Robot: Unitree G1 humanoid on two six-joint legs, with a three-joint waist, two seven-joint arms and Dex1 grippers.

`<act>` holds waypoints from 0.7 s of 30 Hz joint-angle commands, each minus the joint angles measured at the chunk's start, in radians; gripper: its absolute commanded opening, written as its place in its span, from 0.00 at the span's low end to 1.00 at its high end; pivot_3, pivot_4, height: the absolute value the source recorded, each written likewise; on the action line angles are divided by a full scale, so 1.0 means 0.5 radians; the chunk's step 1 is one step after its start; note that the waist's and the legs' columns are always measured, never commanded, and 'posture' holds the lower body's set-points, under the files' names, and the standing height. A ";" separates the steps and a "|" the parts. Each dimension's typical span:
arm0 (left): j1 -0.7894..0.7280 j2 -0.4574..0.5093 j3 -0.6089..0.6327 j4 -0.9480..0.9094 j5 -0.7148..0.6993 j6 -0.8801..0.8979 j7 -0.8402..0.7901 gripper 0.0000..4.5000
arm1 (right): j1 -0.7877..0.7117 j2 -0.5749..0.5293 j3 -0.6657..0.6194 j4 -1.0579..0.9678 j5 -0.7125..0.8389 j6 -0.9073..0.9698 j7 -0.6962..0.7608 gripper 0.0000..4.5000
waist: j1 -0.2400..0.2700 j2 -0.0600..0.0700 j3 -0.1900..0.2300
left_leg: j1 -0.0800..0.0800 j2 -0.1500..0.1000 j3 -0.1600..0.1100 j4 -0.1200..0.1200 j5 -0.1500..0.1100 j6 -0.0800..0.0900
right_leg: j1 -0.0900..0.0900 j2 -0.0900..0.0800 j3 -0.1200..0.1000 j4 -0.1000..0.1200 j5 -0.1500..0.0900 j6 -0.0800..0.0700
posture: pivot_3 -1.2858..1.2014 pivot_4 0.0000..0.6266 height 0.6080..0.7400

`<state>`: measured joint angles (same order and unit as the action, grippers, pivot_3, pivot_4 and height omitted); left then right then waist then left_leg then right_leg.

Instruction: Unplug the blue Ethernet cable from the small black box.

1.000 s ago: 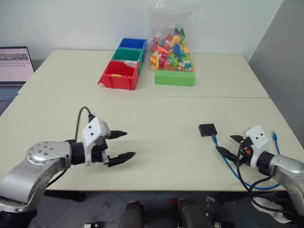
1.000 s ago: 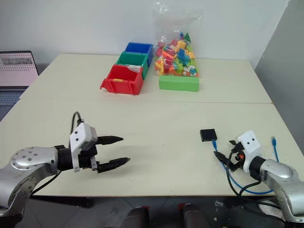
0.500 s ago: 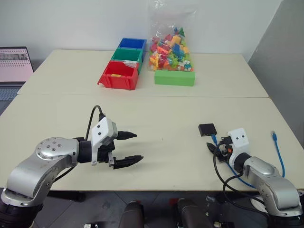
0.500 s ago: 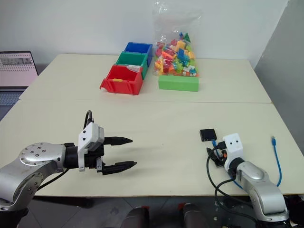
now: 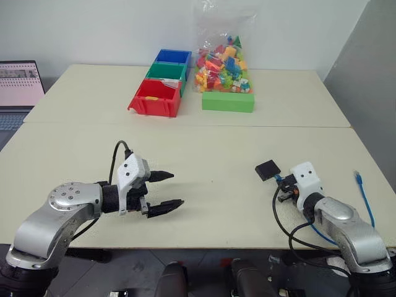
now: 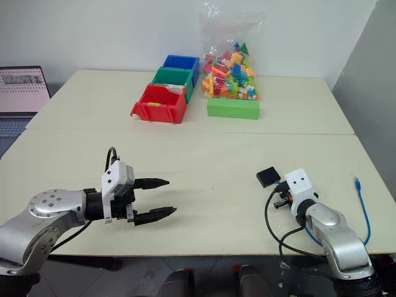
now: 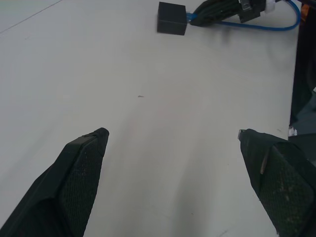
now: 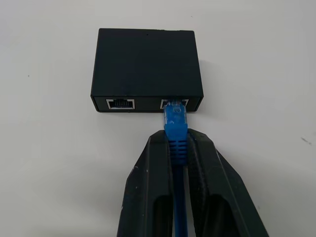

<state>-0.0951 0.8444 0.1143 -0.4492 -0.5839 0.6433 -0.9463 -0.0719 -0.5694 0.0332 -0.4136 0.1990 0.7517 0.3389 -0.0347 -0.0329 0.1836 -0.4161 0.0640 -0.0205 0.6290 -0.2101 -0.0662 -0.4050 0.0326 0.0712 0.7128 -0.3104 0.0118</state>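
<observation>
Beige table (image 5: 216, 142), unlabelled small black box (image 8: 146, 68)

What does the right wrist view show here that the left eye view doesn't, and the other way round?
Right wrist view: the small black box has two ports on one side, one empty, one holding the plug, and the right end effector is shut on the blue Ethernet cable just behind it. Left eye view: the open left end effector, the red, green and blue bins, the bag of bricks. Both: box, cable and table.
</observation>
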 commanded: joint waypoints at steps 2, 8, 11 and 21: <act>-0.104 -0.154 0.070 0.127 -0.122 0.064 0.097 1.00 | -0.165 -0.178 0.149 -0.057 -0.151 -0.362 0.247 0.03 | -0.003 0.000 0.000 | 0.000 0.001 0.000 0.000 0.000 0.000 | 0.000 0.000 -0.001 0.000 0.000 0.000 | 0.52 0.24 1.00; -0.212 -0.253 0.149 0.244 -0.517 0.378 0.053 1.00 | -0.464 -0.274 0.385 0.094 -0.362 -1.078 0.572 0.03 | -0.016 -0.001 0.000 | 0.000 0.001 -0.001 0.001 0.000 0.000 | 0.000 0.002 -0.003 0.001 0.000 0.000 | 0.52 0.24 1.00; -0.237 -0.241 0.182 0.284 -0.682 0.494 -0.012 1.00 | -0.609 -0.276 0.505 0.225 -0.453 -1.464 0.733 0.03 | -0.014 -0.001 0.000 | -0.001 0.001 -0.002 0.001 0.000 0.000 | 0.000 0.002 -0.004 0.001 0.000 0.000 | 0.52 0.24 1.00; -0.342 -0.159 0.074 0.301 -0.824 0.740 -0.109 1.00 | -1.035 -0.166 0.707 0.586 -0.535 -2.208 1.137 0.03 | -0.013 0.000 0.000 | 0.000 0.000 -0.003 0.002 0.000 0.000 | 0.001 0.000 -0.006 0.001 0.004 -0.007 | 0.52 0.24 1.00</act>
<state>-0.2466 0.7637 0.1527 -0.2733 -0.9779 1.0052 -0.9995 -0.5585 -0.6594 0.3907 -0.1089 -0.0645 -0.3132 0.8904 -0.0411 -0.0331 0.1837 -0.4164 0.0640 -0.0222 0.6301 -0.2100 -0.0662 -0.4043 0.0326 0.0682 0.7135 -0.3081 0.0081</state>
